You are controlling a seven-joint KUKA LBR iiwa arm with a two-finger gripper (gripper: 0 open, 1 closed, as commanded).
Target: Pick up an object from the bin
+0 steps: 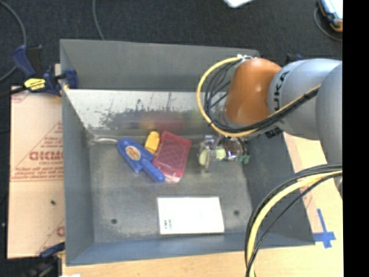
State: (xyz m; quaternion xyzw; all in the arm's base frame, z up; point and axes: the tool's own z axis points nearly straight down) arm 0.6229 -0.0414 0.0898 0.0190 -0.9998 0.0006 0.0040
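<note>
pink, flat and rectangular, the pad (172,155) lies mid-bin toward the far wall, and it looks soft, like a sponge. it is the thing nearest your gripper (216,153), which hangs low just to its right. you cannot tell whether the claw is wide or narrow. this reads as the approach step; the next move calls for a shift left and a descent. a yellow plastic piece (152,141) and a glossy blue handled tool (138,158) lie against the pad's left, and a white card (191,214) lies nearer, apart.
</note>
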